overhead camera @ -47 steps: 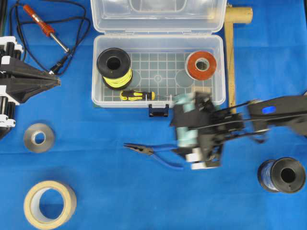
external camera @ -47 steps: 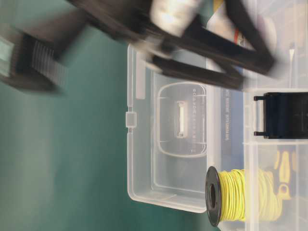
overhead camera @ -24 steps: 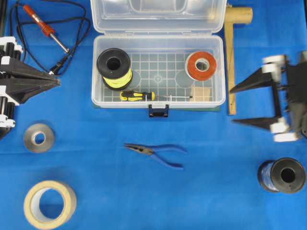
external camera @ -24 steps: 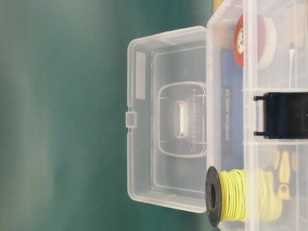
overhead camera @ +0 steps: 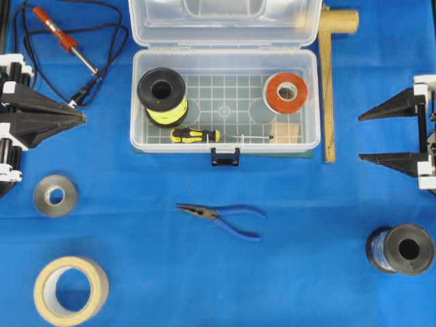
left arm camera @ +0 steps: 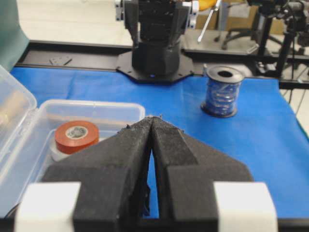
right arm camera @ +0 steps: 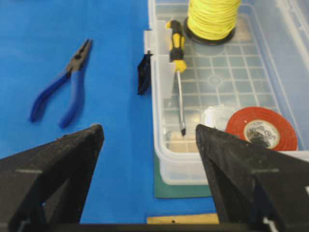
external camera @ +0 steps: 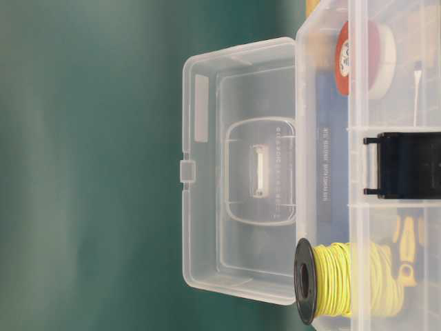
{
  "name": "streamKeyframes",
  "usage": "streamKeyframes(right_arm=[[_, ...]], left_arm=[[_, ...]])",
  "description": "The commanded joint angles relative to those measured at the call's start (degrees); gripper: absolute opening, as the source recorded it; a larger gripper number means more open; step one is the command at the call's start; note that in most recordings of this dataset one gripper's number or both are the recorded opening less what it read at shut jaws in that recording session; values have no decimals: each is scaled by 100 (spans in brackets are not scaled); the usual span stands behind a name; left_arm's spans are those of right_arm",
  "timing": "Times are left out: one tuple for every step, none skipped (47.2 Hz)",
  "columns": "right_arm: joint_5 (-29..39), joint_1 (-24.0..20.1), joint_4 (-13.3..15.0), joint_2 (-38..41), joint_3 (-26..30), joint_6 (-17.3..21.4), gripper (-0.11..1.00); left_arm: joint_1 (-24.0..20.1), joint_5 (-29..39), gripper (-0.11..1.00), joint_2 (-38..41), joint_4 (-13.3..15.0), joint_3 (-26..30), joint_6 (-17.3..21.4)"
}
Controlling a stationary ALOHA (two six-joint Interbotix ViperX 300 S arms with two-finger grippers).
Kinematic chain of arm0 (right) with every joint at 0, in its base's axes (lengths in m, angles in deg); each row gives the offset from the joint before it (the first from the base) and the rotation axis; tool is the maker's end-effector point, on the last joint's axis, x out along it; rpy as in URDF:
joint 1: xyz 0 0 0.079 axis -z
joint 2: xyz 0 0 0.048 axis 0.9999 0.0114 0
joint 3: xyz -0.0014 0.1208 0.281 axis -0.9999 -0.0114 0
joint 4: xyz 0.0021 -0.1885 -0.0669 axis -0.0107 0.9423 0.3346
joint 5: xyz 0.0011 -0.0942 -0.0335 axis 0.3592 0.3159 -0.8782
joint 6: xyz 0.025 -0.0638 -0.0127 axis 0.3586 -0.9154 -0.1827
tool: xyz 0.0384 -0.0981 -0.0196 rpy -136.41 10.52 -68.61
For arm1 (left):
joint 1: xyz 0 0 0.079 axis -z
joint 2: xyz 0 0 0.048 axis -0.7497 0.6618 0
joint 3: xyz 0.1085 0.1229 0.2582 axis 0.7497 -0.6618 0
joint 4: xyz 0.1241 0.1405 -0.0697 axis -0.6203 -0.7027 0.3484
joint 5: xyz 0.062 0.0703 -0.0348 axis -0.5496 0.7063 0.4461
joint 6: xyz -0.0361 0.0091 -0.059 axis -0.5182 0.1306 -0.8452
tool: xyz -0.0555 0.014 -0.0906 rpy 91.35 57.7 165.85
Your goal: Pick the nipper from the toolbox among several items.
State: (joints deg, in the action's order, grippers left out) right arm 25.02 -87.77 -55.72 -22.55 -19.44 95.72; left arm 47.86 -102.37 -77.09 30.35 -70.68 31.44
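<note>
just in front of the toolbox (overhead camera: 225, 102) lies the nipper (overhead camera: 221, 218), released; my right tool (overhead camera: 402, 136) has withdrawn, jaws apart, task looks done.

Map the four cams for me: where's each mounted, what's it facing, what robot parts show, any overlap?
Overhead: above, looking straight down; clear plastic toolbox, blue-handled nipper, both claws at the edges.
Table-level: low beside the box, image rotated; no robot.
Left wrist: behind the shut left claw, facing the opposite arm's base.
Right wrist: behind the open right claw, facing box and nipper.
All share the red tape roll.
</note>
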Motion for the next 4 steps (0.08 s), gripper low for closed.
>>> streamKeyframes(right_arm=[[-88,35,-18,70,70,9,78],[-88,35,-18,70,70,9,78],[-79,35,-18,62,70,9,78],[-79,35,-18,62,70,9,78]], left_arm=[[9,-26,0,44,9,53,-9],[9,-35,0,44,9,53,-9],[9,-26,0,35,9,53,-9],[9,-26,0,44,0,53,-9]])
